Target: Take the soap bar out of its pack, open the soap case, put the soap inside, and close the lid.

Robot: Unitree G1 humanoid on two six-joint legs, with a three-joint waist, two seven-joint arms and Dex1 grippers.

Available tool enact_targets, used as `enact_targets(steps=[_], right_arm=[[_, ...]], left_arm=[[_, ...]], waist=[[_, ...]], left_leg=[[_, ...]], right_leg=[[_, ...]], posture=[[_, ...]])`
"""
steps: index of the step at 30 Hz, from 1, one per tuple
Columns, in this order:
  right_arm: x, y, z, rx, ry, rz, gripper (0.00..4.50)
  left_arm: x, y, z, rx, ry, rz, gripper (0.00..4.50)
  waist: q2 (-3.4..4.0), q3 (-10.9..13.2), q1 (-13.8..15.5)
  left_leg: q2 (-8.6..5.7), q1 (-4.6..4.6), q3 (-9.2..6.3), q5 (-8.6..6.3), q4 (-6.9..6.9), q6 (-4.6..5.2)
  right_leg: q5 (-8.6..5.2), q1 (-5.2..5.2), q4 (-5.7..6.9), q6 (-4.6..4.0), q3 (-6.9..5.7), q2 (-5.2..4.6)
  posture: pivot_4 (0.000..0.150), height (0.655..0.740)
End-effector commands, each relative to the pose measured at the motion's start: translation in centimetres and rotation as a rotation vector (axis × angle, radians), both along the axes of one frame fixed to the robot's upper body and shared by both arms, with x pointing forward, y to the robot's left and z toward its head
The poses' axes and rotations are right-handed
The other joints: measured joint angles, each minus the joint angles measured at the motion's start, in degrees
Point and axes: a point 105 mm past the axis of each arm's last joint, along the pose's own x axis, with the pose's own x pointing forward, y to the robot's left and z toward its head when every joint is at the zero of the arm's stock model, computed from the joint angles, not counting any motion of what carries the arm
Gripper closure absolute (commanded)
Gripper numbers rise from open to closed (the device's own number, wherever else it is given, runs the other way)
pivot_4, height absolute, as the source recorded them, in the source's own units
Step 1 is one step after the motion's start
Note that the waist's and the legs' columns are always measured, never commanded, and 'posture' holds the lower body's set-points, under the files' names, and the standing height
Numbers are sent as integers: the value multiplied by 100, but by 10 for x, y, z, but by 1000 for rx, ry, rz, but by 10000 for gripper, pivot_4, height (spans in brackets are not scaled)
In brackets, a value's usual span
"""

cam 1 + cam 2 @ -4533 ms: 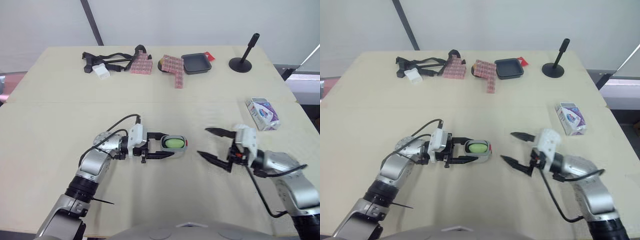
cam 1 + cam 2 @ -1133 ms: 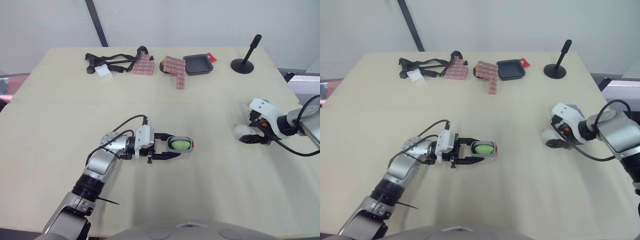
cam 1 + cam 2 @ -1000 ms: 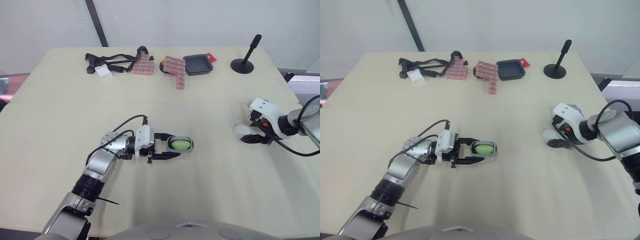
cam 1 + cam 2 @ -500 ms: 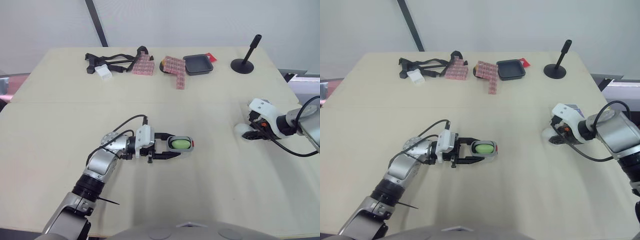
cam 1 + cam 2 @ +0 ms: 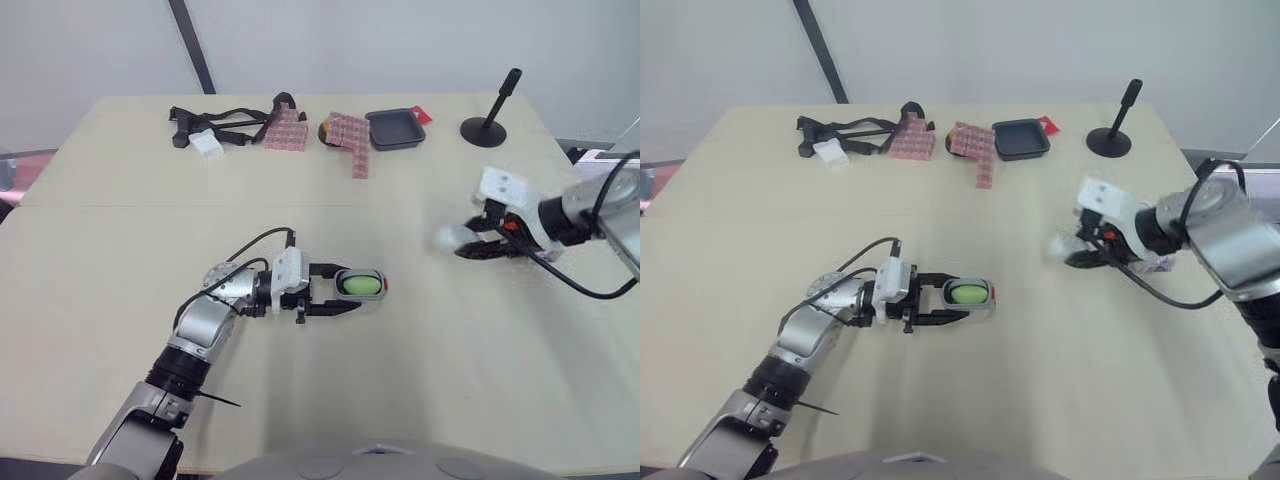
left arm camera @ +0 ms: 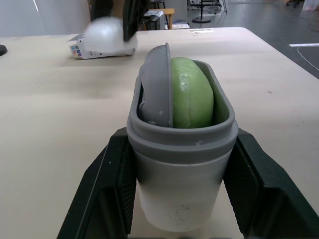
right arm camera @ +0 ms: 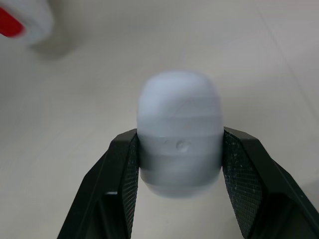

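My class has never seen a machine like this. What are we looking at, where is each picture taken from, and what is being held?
This is a two-armed humanoid robot. Two pictures look down from cameras in its head; the other two look along each wrist. On the pale table lie a white soap pack, a black square tray and a black stand. The left jaws grip an open grey plastic soap case with the green soap bar inside. The right jaws grip a white rounded lid, apparently the case's.

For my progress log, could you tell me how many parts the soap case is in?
2: the base, with the soap in it, in the left gripper; the lid in the right gripper.
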Motion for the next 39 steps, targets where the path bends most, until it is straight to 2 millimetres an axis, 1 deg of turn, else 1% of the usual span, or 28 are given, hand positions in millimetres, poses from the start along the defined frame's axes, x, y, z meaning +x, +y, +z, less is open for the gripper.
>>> enact_targets(steps=[1, 4, 8, 14, 22, 32, 39], right_arm=[[-17, 33, 26, 19, -34, 171, 25771], [-27, 49, 30, 14, -25, 255, 25771], [-34, 66, 31, -1, -24, 341, 25771], [-32, 80, 25, -39, -23, 388, 25771], [-33, 100, 20, -44, -6, 420, 25771], [-32, 111, 14, -81, -7, 427, 25771], [-36, 115, 11, -92, 15, 444, 25771]], left_arm=[[8, -3, 3, 4, -24, 12, 25898], [10, -6, 4, -2, -28, 9, 25898], [14, -11, 8, -16, -36, 6, 25898], [15, -19, 5, -15, -45, 0, 25898], [16, -20, 3, -13, -45, 8, 25898], [17, -19, 3, -13, -42, 21, 25898], [19, -18, 2, -9, -39, 30, 25898]], waist=[[0, 0, -2], [0, 0, 4], [0, 0, 14], [0, 0, 9], [0, 0, 15], [-1, 0, 11], [-1, 0, 1]], left_leg=[[0, -1, 0, 0, 0, 0], [2, 0, 1, 0, 1, -1], [0, -4, 1, 1, 1, -1], [-1, -4, 1, 1, 1, -3], [-3, -3, 0, 1, 0, -6], [-7, -1, -1, 2, -1, -12], [-6, 5, -1, 2, -2, -15]], right_leg=[[0, -2, 0, 0, 1, 0], [0, -3, 8, 0, 0, 2], [1, -3, 9, 1, 1, 0], [1, -3, 13, 2, 1, 1], [2, -1, 17, 4, 2, 3], [3, 2, 20, 5, 2, 5], [3, 9, 18, 5, 2, 6]], posture=[[1500, 7400], [1500, 7400], [1500, 7400], [1500, 7400], [1500, 7400], [1500, 7400], [1500, 7400]])
